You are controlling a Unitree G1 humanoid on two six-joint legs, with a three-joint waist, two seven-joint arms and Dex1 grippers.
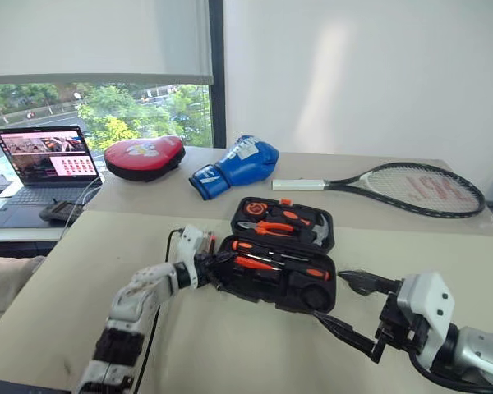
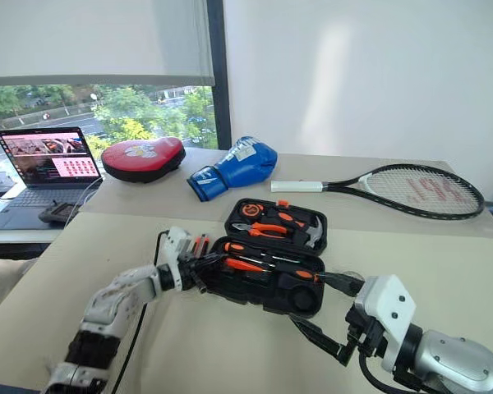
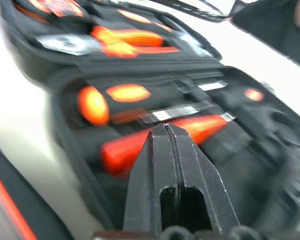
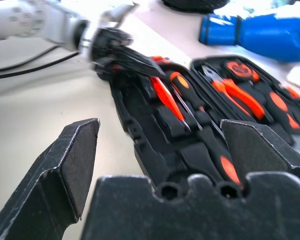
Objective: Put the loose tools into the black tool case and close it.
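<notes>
My left pincer (image 1: 218, 267), shut and empty, hovers over the seated screwdrivers (image 1: 267, 264) in the black tool case (image 1: 329, 220) (right pincer (image 1: 343, 304) wide), so packing the loose tool beside the case looks next.

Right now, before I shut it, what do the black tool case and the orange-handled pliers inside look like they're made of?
The black rectangular tool case looks like moulded hard plastic: matte, rounded corners, shaped slots. The orange-handled pliers in the far half seem to be bare grey metal at the nose, with glossy orange grips, probably plastic or rubber; I can't tell which.
</notes>
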